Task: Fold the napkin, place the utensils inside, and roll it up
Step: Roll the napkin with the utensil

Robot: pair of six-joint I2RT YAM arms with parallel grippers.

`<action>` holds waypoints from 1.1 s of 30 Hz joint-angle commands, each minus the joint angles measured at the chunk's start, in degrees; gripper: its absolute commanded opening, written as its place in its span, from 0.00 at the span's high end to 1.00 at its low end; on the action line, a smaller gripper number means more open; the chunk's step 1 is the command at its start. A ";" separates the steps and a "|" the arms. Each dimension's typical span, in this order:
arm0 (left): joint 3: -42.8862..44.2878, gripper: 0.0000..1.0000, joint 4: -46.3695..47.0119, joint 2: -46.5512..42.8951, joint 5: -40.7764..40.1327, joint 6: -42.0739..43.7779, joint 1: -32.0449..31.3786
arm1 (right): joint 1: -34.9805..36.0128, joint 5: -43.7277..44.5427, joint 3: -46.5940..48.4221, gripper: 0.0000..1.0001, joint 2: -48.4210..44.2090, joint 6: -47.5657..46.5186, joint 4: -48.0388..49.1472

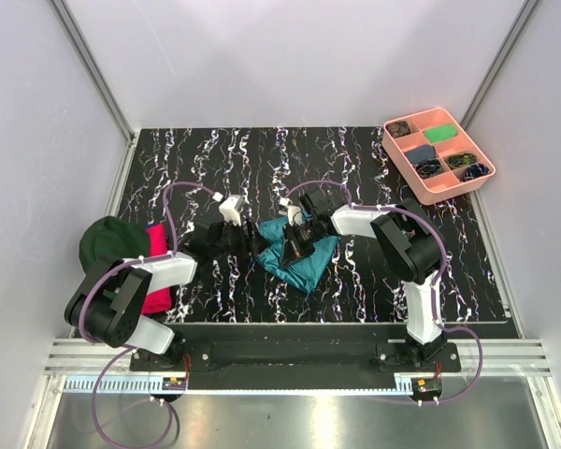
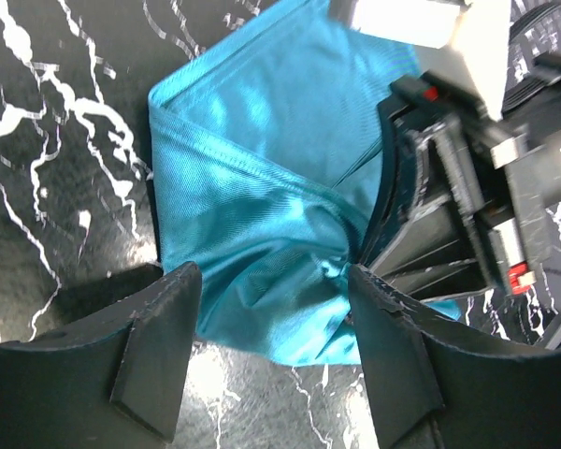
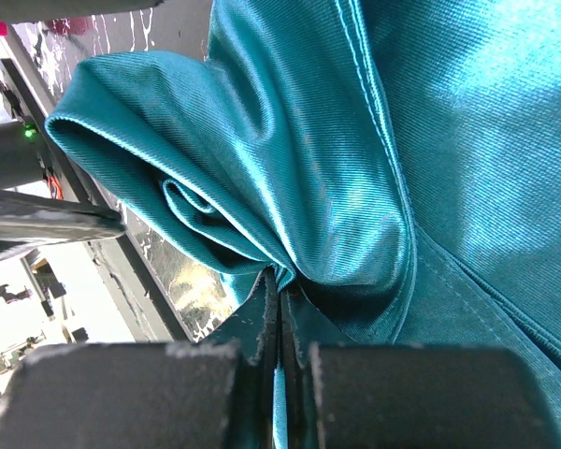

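The teal napkin (image 1: 307,260) lies bunched and partly folded on the dark marbled table (image 1: 215,150), near the middle. My right gripper (image 1: 294,245) reaches in from the right and is shut on a raised fold of the cloth. In the right wrist view, the napkin (image 3: 355,140) is pinched thin between the right gripper (image 3: 280,281) jaws. My left gripper (image 1: 252,241) sits just left of the napkin. In the left wrist view, the left gripper (image 2: 276,318) is open, its fingertips (image 2: 168,309) straddling the napkin's (image 2: 262,187) near edge without gripping it. The utensils are out of view.
A pink compartment tray (image 1: 428,190) with small dark and green items stands at the back right. A dark green cap (image 1: 112,241) and a pink-red cloth (image 1: 156,285) lie at the left, by the left arm. The right arm's body (image 2: 449,187) crowds the left wrist view.
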 commanded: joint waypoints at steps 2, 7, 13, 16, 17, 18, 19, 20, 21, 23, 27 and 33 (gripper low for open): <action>0.27 0.37 7.19 1.21 1.38 0.44 -0.08 | -0.20 1.19 0.25 1.00 1.73 -0.32 0.31; -0.43 0.43 9.47 2.88 2.27 0.01 -0.25 | -0.20 1.19 0.33 1.00 1.82 -0.41 0.31; -0.87 0.52 11.14 4.82 2.62 -0.08 -0.52 | -0.20 1.19 0.25 1.00 1.91 -0.32 0.31; -0.87 0.65 10.62 5.70 2.09 0.00 -0.43 | -0.29 1.45 0.16 1.00 1.82 -0.23 0.31; -0.70 0.68 10.27 5.96 1.92 0.01 -0.43 | -0.20 1.45 0.16 1.00 1.73 -0.14 0.31; -0.70 0.74 9.83 6.14 1.65 0.01 -0.43 | -0.20 1.54 0.07 1.00 1.56 -0.06 0.31; -0.61 0.79 8.43 6.23 1.13 0.09 -0.43 | -0.20 1.63 0.16 1.00 1.47 0.03 0.31; -0.17 0.84 7.64 6.31 0.43 0.01 -0.43 | -0.20 1.72 0.16 1.00 1.38 0.29 0.22; 0.09 0.90 6.59 6.40 0.07 0.09 -0.52 | -0.20 1.80 0.07 1.00 0.86 0.38 0.22; 1.40 0.91 2.63 6.75 -0.98 0.79 -0.52 | -0.20 1.89 0.07 1.00 0.33 0.99 0.31; 2.64 0.99 -1.77 7.11 -1.42 1.41 -0.43 | -0.20 2.51 -0.28 0.94 -2.13 1.96 0.31; 4.93 1.00 -7.22 6.93 -1.34 2.64 -0.52 | -0.20 3.74 -1.69 0.68 -7.23 3.63 0.22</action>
